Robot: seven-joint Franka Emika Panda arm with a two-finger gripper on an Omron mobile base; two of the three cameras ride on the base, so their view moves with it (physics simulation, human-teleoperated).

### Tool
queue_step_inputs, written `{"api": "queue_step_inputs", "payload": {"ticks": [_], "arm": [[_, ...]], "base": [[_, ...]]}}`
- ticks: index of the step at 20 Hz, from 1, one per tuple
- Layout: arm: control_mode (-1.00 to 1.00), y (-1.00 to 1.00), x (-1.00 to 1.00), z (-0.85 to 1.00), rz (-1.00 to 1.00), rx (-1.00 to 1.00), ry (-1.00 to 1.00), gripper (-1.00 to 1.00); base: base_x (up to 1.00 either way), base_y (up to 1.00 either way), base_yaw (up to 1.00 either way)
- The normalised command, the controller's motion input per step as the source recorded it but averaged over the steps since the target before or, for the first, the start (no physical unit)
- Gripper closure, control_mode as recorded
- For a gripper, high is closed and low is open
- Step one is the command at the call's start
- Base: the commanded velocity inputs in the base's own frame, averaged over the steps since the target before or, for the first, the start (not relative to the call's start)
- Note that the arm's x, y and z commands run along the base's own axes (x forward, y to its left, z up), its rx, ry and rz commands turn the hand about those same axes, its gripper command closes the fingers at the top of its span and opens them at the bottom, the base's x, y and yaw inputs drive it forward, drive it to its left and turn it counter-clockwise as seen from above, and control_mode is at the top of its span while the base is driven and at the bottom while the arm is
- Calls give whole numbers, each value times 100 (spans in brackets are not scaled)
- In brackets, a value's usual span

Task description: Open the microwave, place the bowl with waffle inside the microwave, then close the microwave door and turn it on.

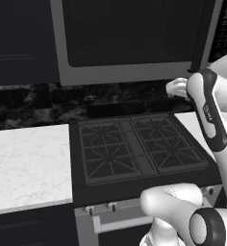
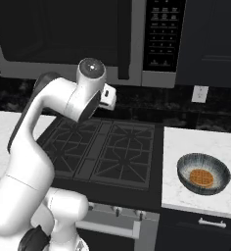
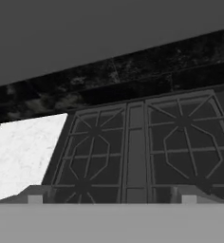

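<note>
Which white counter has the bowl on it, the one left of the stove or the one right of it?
The counter right of the stove. The bowl with the waffle sits there; the left counter has no bowl.

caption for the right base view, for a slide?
Arm raised over the stove; microwave door shut; bowl with waffle waiting on the right counter.

Above my arm the microwave (image 2: 88, 39) has a matt grey frame around smooth dark glass. The gas stove (image 1: 134, 149) below looks matt black, with cast-metal grates. To either side the counter (image 1: 29, 163) is white, marble-like stone. On its right part, the bowl (image 2: 203, 173) has a ribbed, woven-looking grey outside.
</note>
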Motion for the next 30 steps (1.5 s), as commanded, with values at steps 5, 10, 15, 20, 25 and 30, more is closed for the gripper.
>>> {"api": "queue_step_inputs", "payload": {"ticks": [5, 10, 15, 20, 25, 30], "arm": [[-100, -51, 29, 1, -1, 0, -2, -100], [-100, -63, 0, 42, -1, 0, -26, -100], [-100, -50, 1, 73, -4, 0, -21, -100], [-100, -18, 16, 79, -11, 0, -5, -100], [-100, -1, 23, 50, -10, 0, 2, -100], [-100, 0, 22, 11, -7, 0, 0, -100]], "base": [[0, 0, 0], [0, 0, 0], [0, 0, 0], [0, 0, 0], [0, 0, 0], [0, 0, 0]]}}
